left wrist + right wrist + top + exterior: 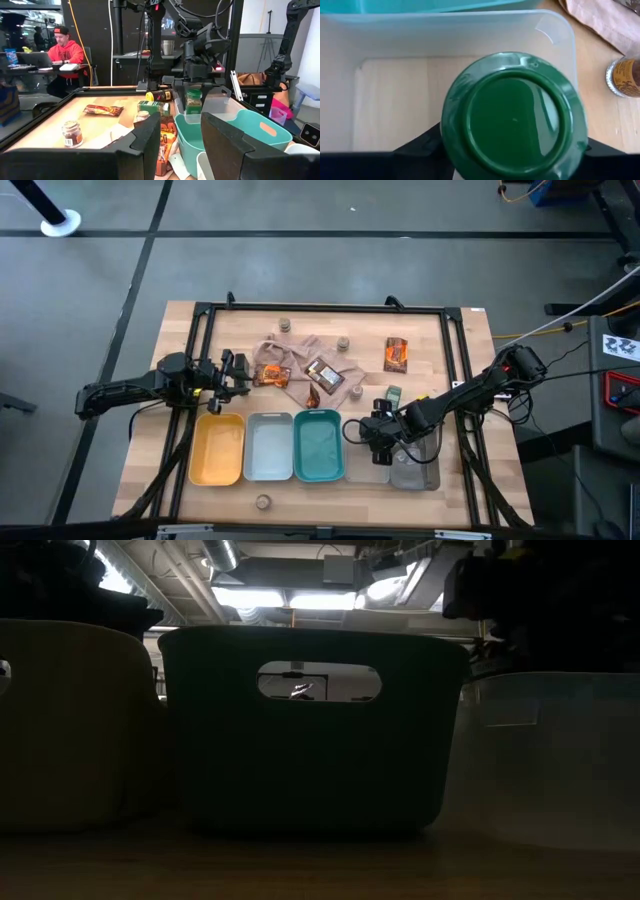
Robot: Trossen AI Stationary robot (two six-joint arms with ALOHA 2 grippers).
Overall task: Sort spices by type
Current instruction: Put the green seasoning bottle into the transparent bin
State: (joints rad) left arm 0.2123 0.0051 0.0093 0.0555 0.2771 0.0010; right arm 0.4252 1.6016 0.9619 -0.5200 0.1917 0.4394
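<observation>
My right gripper (378, 430) is shut on a small jar with a green lid (512, 112) over the clear tray (350, 75), which stands to the right of the teal tray (318, 445). In the left wrist view the jar (193, 102) is upright under the gripper, its base at about the height of the tray's rim. My left gripper (182, 145) waits open and level at the table's left (238, 375), with nothing between its fingers. More jars (343, 342) and orange-brown packets (397, 353) lie on and around the beige-pink cloth (295, 355). My right gripper has the green-lidded jar between its two fingers (415, 147), one on each side of the body just under the lid's rim (449, 131). The wide lid hides the places of contact. The fingers slant steeply down from above. The jar stays upright over the clear tray.
Yellow (217, 450) and pale grey (268, 447) trays stand in the same row, left of the teal one. A further grey tray (418, 470) lies under my right arm. One jar (263, 502) sits alone near the front edge. A person sits at a desk beyond the table (62, 55).
</observation>
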